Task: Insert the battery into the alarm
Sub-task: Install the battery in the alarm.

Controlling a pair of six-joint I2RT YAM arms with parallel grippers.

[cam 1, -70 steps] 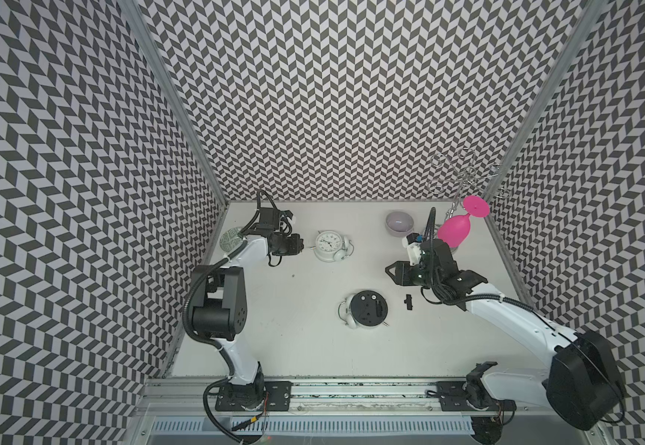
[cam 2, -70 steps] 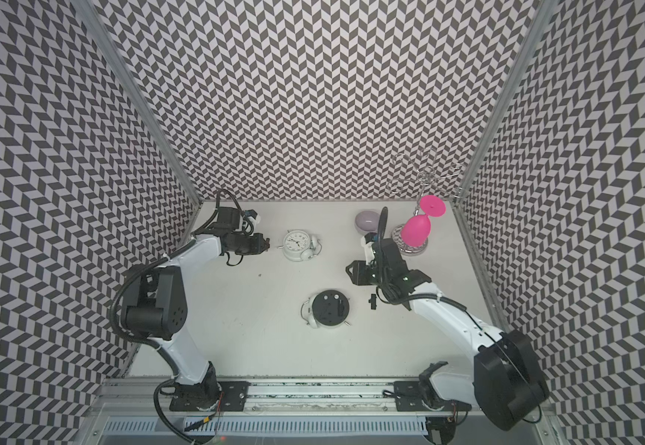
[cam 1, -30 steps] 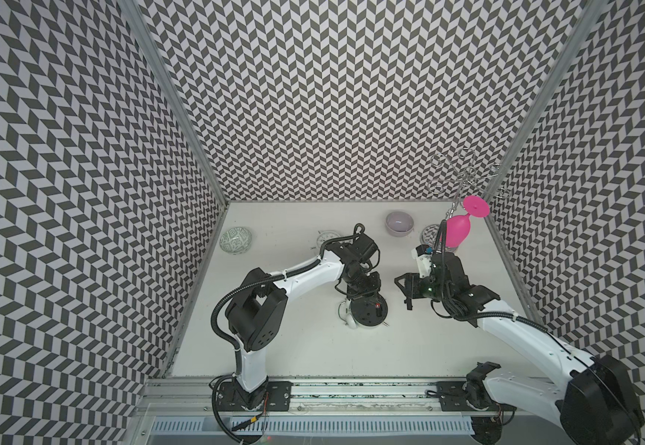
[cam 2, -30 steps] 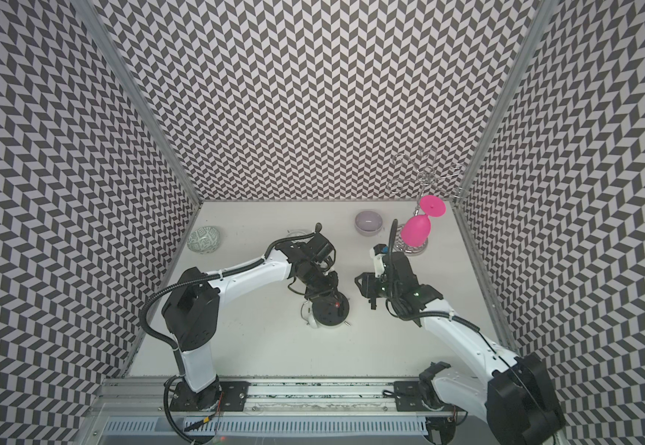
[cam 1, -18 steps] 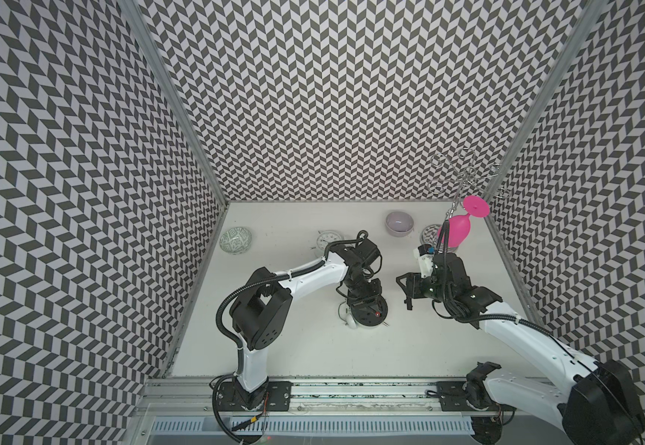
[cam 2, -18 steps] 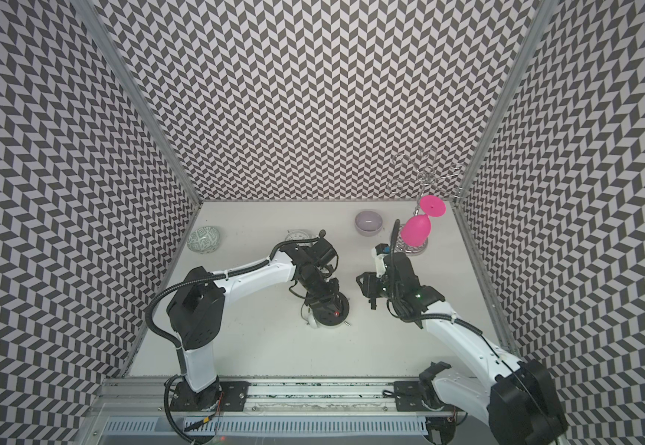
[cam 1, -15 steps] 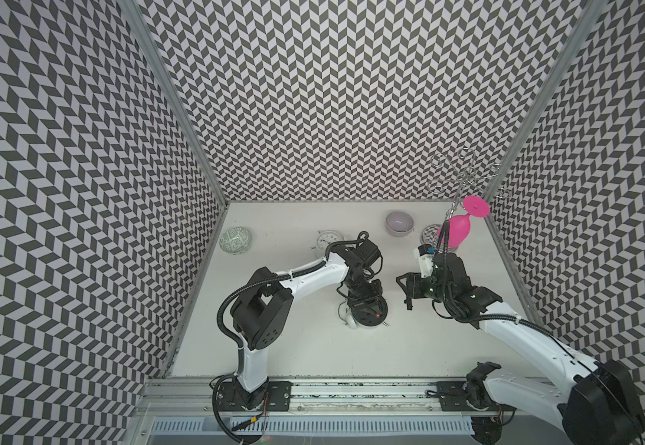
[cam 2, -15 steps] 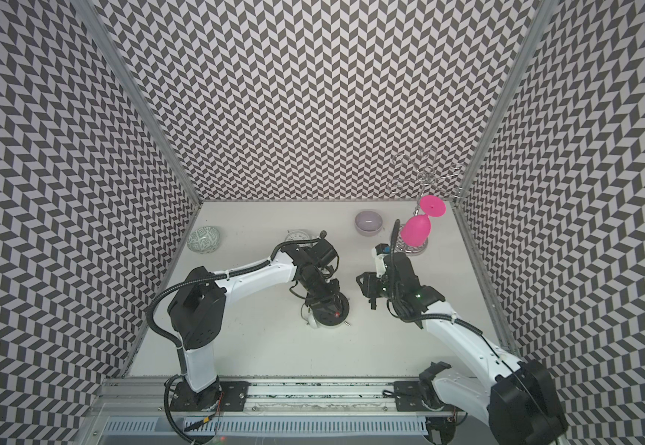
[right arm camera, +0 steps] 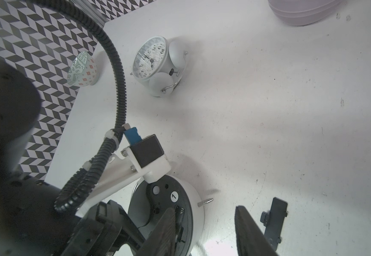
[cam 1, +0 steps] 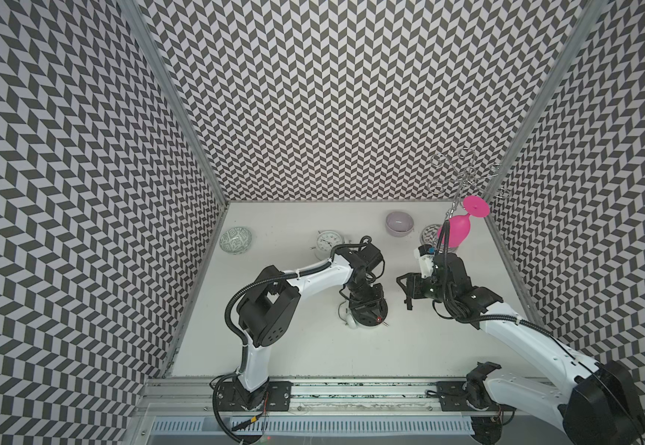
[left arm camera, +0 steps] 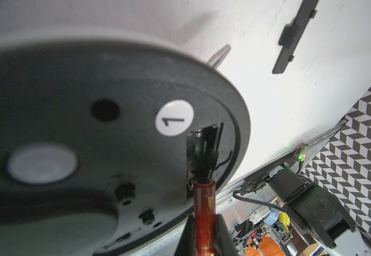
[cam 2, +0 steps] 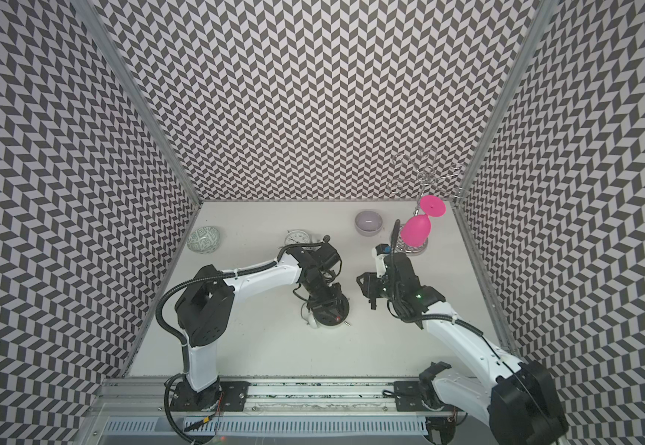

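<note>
Rail (cam 1: pixel 351 390): metal, along the front edge of the worktop (cam 1: pixel 294 346).

Alarm (cam 1: pixel 369 316): mid-worktop, lying face down with its black back up. In the left wrist view a round white sticker (left arm camera: pixel 174 117) marked 1 sits beside an open slot (left arm camera: pixel 204 141) near the rim.

Battery (left arm camera: pixel 203 199): red, tilted, its far end at that slot. Whether it is seated, I cannot tell.

Left gripper (left arm camera: pixel 204 221): over the alarm, jaws pinching the battery.

Right gripper (cam 1: pixel 405 294): just beside the alarm on the right arm's side, jaws spread, nothing between them.

Cover (right arm camera: pixel 275 221): black strip, flat on the worktop near the right gripper, apart from the alarm.

Clock (cam 1: pixel 328 240): white with twin bells, farther back, dial showing.

Patterned bowl (cam 1: pixel 236 240): level with the clock, by the left wall.

Lilac bowl (cam 1: pixel 400 223): near the back wall.

Pink glass (cam 1: pixel 458 231): foot up, at the wire rack (cam 1: pixel 463 181) in the back right corner.
</note>
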